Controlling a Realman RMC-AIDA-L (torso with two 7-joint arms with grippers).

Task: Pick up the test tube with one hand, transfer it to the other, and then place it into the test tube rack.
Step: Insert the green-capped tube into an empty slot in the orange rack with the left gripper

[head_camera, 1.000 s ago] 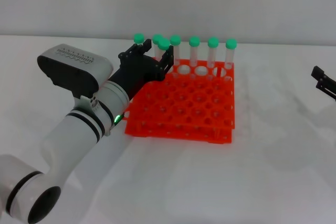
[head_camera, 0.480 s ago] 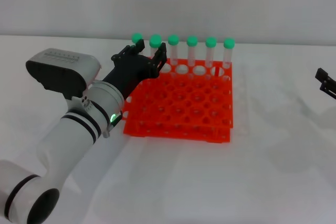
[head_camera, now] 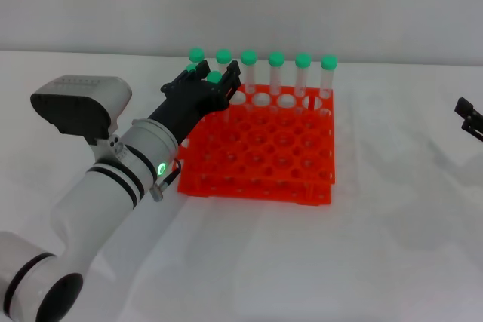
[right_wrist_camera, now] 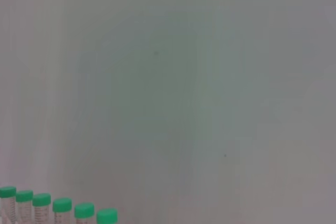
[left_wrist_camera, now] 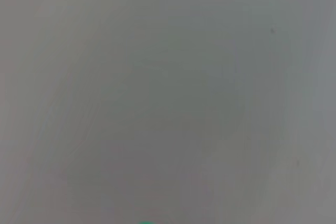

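Note:
The orange-red test tube rack [head_camera: 266, 157] stands mid-table. My left gripper [head_camera: 205, 84], black with a white ringed forearm, is over the rack's back left corner. It is shut on the test tube [head_camera: 215, 78], whose green cap shows between the fingers, lower than the caps behind it. Its lower part is hidden by the fingers. Several other green-capped tubes [head_camera: 275, 59] stand upright in the rack's back row and also show in the right wrist view [right_wrist_camera: 62, 204]. My right gripper [head_camera: 469, 117] is at the far right edge, away from the rack, open and empty.
The rack sits on a white table [head_camera: 392, 246] with a pale wall behind it. The left wrist view shows only the wall and a sliver of a green cap [left_wrist_camera: 147, 223].
My left gripper has turned with the tube, so the tube's cap now sits below the back row's caps. The right gripper has drawn slightly further right.

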